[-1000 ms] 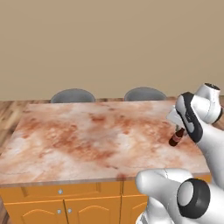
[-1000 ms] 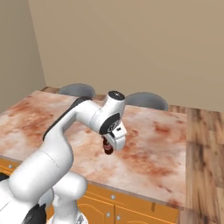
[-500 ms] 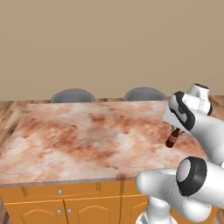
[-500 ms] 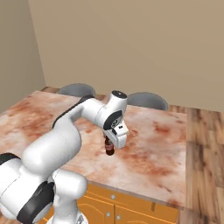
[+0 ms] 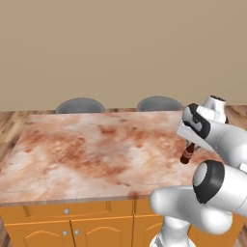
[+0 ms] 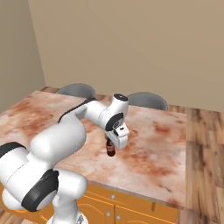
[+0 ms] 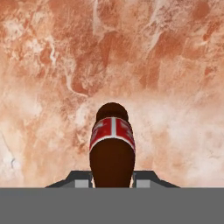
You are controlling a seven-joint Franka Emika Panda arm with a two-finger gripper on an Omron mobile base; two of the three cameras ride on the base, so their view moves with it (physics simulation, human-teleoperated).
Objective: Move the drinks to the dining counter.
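The small brown bottle [image 7: 112, 148] with a red label was held pinched between the gripper [image 7: 112, 179] fingers at the lower centre of the hand view, above the marbled dining counter [image 5: 87, 149]. In the left base view the bottle [image 5: 187, 154] hung at centre right. Two grey chairs [image 5: 80, 105] were seen behind the counter.

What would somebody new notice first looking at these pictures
The small dark-brown bottle with its red label, pinched in the gripper above the dining counter, near the slab's right side. Next, that broad reddish marbled slab over orange cabinet doors, with two grey chair backs behind its far edge.
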